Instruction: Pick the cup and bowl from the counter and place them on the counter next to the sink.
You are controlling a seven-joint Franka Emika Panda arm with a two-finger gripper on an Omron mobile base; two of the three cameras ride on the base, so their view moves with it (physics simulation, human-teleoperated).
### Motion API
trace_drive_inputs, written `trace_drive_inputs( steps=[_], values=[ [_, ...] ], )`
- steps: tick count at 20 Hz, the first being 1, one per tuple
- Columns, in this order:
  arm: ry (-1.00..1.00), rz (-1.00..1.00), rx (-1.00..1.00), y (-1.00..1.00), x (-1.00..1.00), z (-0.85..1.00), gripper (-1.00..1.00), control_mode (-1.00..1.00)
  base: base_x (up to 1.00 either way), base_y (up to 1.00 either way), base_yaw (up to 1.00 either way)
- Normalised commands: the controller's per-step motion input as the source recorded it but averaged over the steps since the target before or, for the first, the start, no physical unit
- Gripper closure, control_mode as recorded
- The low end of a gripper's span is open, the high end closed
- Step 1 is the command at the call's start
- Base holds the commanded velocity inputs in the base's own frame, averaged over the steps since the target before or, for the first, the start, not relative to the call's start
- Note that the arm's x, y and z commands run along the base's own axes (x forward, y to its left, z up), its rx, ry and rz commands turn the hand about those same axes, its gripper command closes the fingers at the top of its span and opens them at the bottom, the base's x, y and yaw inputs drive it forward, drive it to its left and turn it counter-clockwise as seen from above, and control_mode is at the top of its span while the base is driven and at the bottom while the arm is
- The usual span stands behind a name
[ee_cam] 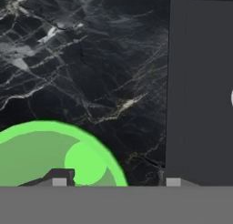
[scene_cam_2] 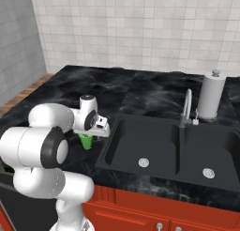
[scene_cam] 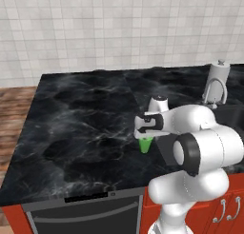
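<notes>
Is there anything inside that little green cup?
The hand view looks down into the cup: just its bare green bottom, nothing inside. A finger covers a sliver near the rim. It stands on the counter.

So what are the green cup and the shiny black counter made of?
The cup looks like smooth plastic: one flat bright green, no pattern. The counter looks like polished marble: black with thin white veins and a soft gloss. It is a rendered scene, so both are guesses.
</notes>
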Motion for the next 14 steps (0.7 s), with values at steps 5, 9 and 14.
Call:
trace_drive_inputs(
  steps=[5, 9, 14],
  values=[
    [-0.01, 0.0, 0.0, 0.0, -0.19, 0.38, -1.0, -1.0, 0.0, 0.0, 0.0],
    [0.0, 0.0, 0.0, 0.0, -0.11, 0.46, -1.0, -1.0, 0.0, 0.0, 0.0],
    [0.0, 0.0, 0.0, 0.0, -0.51, 0.34, -1.0, -1.0, 0.0, 0.0, 0.0]
  ],
)
